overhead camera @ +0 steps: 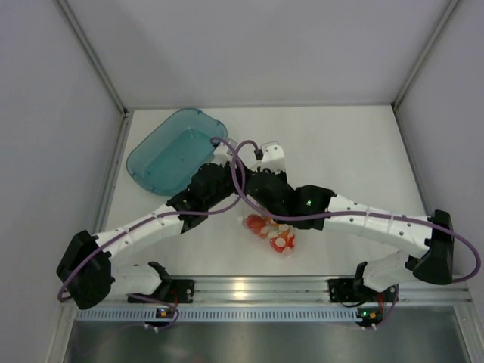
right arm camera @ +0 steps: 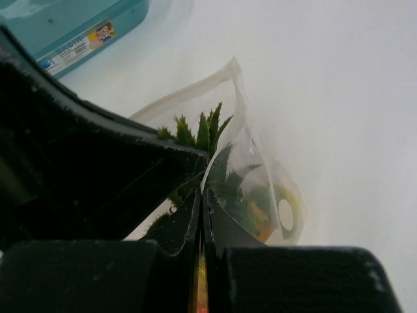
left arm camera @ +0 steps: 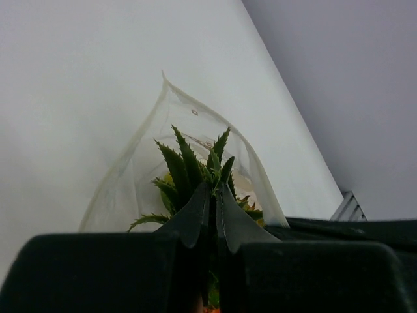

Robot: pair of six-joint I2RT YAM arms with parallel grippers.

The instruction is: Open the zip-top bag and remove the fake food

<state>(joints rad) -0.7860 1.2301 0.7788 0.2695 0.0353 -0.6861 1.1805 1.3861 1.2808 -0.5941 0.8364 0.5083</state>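
The zip-top bag (overhead camera: 269, 231) hangs above the table's middle in the top view, with red-orange fake food (overhead camera: 281, 242) showing through it. Both arms meet just above it. In the left wrist view the bag's mouth (left arm camera: 171, 111) stands open. My left gripper (left arm camera: 214, 190) reaches into it, shut on the pineapple's green leaves (left arm camera: 187, 163). In the right wrist view my right gripper (right arm camera: 202, 194) is shut on the clear wall of the bag (right arm camera: 260, 176), beside the mouth. The left gripper's dark body (right arm camera: 85, 163) fills that view's left side. The other fruits are mostly hidden.
A translucent teal tray (overhead camera: 170, 151) sits at the back left of the table, close behind the left arm; its labelled side (right arm camera: 71, 32) shows in the right wrist view. Grey walls enclose the table on three sides. A purple cable (overhead camera: 238, 178) loops over both wrists.
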